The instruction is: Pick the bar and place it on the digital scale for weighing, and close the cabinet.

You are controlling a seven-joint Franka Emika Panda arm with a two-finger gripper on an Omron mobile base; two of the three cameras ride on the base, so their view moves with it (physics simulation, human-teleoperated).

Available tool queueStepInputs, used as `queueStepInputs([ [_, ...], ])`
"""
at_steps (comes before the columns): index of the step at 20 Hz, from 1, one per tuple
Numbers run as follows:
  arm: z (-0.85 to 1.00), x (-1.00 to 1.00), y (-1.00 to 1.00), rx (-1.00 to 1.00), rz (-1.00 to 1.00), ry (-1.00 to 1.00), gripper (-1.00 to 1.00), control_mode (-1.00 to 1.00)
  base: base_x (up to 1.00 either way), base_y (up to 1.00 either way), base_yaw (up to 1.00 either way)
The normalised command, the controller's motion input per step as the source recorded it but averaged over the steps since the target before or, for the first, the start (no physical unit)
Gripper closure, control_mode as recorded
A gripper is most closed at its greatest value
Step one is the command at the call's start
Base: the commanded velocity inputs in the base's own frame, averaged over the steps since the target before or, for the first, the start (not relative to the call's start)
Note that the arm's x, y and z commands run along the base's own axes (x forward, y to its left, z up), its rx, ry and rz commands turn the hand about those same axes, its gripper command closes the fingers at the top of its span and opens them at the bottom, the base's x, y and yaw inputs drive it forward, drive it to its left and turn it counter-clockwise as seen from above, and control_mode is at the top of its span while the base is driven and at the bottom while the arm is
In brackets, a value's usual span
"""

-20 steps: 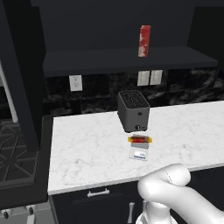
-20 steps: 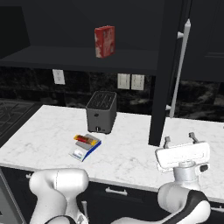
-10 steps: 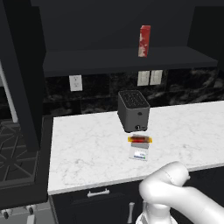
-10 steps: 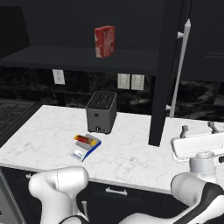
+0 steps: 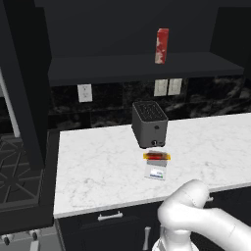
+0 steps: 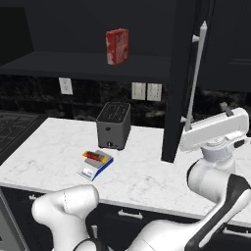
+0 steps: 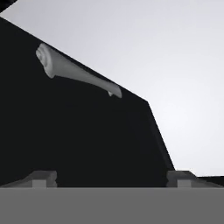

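Observation:
The bar (image 5: 157, 156) (image 6: 96, 157), red with yellow-orange ends, lies across the digital scale (image 5: 155, 172) (image 6: 89, 171) on the white marble counter, in front of the toaster. The cabinet's right door (image 6: 179, 73) stands swung out over the counter, its long silver handle (image 6: 197, 73) facing right. My gripper (image 6: 207, 117) hovers just right of that handle's lower end, open, with nothing between its fingers. In the hand view the fingertips (image 7: 41, 178) stand wide apart, facing the black door panel (image 7: 74, 140) and its handle (image 7: 76, 73).
A black toaster (image 5: 149, 124) (image 6: 113, 125) stands behind the scale. A red-and-white box (image 5: 162, 45) (image 6: 117, 46) is upright on the shelf above. Another dark open door panel (image 5: 27, 83) hangs over the counter's left end, next to the stove (image 5: 17, 169).
The hand has risen and tilted beside the open door's handle, after swinging right. The bar and scale have not moved.

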Motion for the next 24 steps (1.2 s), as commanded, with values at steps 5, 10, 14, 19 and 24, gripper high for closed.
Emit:
queueStepInputs([
  [5,0.64,-0.52,0.96,-0.33,0.0,-0.37,-1.0,-1.0,0.0,0.0,0.0],
  [10,0.03,-0.36,1.0,-0.31,-0.32,-0.12,-1.0,-1.0,0.0,0.0,0.0],
  [14,-0.01,0.0,0.88,-0.2,-0.59,0.01,-1.0,-1.0,0.0,0.0,0.0],
  [19,0.07,0.14,0.91,-0.24,-0.56,0.09,-1.0,-1.0,0.0,0.0,0.0],
  [24,0.07,0.39,0.99,-0.26,-0.52,0.09,-1.0,-1.0,0.0,0.0,0.0],
])
